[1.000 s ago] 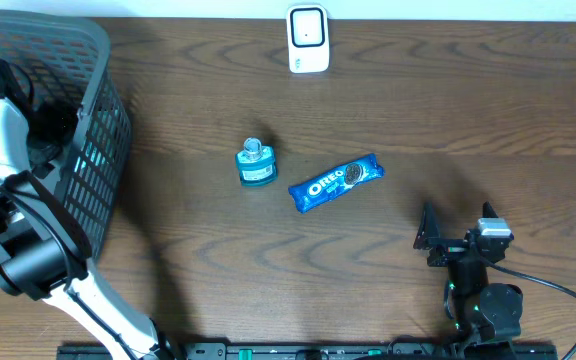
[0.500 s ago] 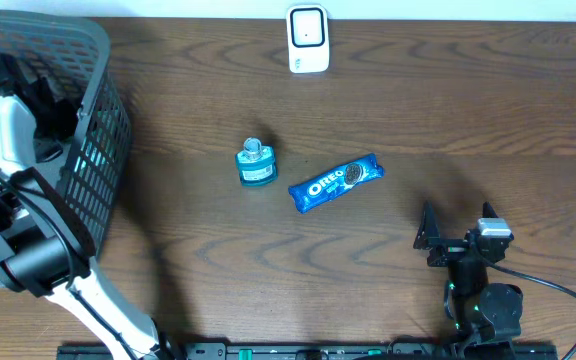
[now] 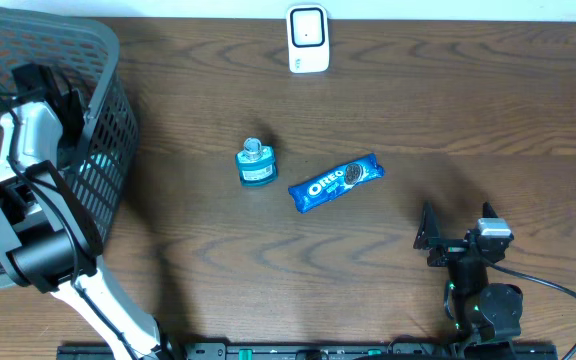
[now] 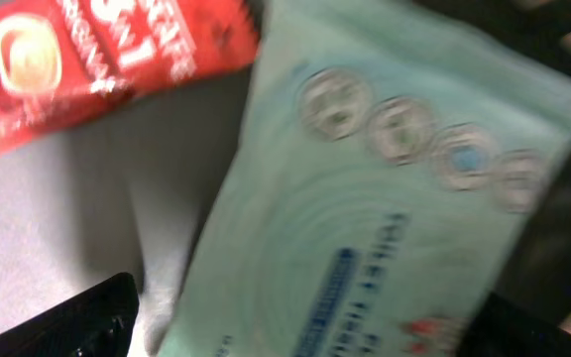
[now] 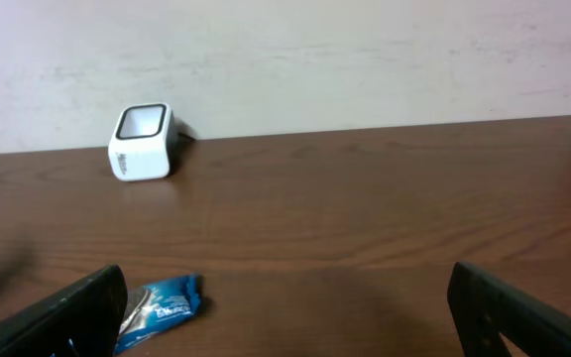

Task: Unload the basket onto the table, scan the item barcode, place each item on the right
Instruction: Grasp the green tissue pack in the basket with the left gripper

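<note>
Mint-green film wraps the soft pack (image 4: 385, 198), lying in the basket (image 3: 108, 60) beside a red sachet (image 4: 87, 69): likely light, limp and slick, best pinched across its short width. Left gripper (image 4: 315, 317) hovers over it, fingers wide apart, empty; right gripper (image 5: 290, 312) idles, equally agape. Only the left wrist camera shows the pack; overhead places the scanner (image 3: 308, 40) well apart.

Soft, even light with faint shadows on the table (image 3: 468, 110); left wrist view heavily blurred.
</note>
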### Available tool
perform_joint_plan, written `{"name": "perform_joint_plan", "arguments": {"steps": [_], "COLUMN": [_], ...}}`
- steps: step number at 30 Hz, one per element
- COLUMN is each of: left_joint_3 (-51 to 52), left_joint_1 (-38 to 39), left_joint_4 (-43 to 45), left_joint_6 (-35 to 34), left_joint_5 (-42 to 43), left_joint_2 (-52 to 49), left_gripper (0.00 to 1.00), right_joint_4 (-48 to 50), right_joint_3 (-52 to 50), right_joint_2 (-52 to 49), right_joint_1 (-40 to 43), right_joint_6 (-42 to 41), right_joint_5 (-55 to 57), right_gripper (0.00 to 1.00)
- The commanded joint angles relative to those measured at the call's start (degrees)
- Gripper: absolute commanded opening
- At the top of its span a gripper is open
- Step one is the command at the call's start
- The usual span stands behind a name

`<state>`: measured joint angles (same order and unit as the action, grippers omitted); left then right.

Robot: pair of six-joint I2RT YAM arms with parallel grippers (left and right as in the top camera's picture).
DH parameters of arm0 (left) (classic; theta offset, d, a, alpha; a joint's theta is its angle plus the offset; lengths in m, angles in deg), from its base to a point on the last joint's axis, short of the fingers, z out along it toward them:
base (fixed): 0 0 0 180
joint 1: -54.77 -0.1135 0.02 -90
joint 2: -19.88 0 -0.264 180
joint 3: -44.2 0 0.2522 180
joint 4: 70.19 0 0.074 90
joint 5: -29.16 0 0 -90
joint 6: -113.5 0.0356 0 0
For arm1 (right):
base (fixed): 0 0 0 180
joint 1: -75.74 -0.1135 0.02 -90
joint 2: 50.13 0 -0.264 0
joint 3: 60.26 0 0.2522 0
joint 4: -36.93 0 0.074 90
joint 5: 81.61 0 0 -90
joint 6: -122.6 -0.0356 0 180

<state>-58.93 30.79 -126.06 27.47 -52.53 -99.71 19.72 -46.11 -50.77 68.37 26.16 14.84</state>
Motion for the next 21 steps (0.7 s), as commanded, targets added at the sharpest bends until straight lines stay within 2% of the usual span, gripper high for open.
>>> {"name": "perform_joint_plan", "arguments": {"steps": [1, 2, 4, 5, 7, 10, 11, 16, 21], "left_joint_3": [1.2, 1.2, 1.18, 1.18, 1.14, 0.26, 0.02, -2.47, -2.73], "left_joint_1": [0.17, 0.17, 0.17, 0.17, 0.15, -0.11, -0.22, -2.01, -3.98], "left_joint_4": [0.0, 0.04, 0.35, 0.44, 0.46, 0.0, -0.13, -1.75, -0.76], "left_joint_6": [0.85, 0.39, 0.0, -0.17, -0.17, -2.4, -3.02, -6.32, -11.54], "left_joint_5": [-2.4, -2.43, -2.4, -2.43, -2.67, -5.33, -6.12, -7.93, -7.91], "left_joint_2": [-0.35, -0.35, -0.35, -0.33, -0.24, 0.35, 0.7, 6.1, 17.22], "left_gripper": [0.83, 0.67, 0.41, 0.32, 0.21, 0.19, 0.14, 0.14, 0.14], "right_joint_4": [-0.2, -0.2, -0.2, -0.2, -0.2, -0.2, -0.2, -0.2, -0.2], "right_joint_3": [-0.07, -0.07, -0.07, -0.07, -0.07, -0.07, -0.07, -0.07, -0.07], "right_joint_2": [0.15, 0.15, 0.15, 0.15, 0.15, 0.15, 0.15, 0.15, 0.15], "right_joint_1": [-0.55, -0.55, -0.55, -0.55, -0.55, -0.55, -0.55, -0.55, -0.55], "right_joint_6": [0.76, 0.76, 0.76, 0.76, 0.76, 0.76, 0.76, 0.76, 0.76], "right_joint_5": [0.72, 0.72, 0.72, 0.72, 0.72, 0.72, 0.72, 0.72, 0.72], "right_gripper": [0.99, 0.99, 0.99, 0.99, 0.99, 0.99, 0.99, 0.99, 0.99]}}
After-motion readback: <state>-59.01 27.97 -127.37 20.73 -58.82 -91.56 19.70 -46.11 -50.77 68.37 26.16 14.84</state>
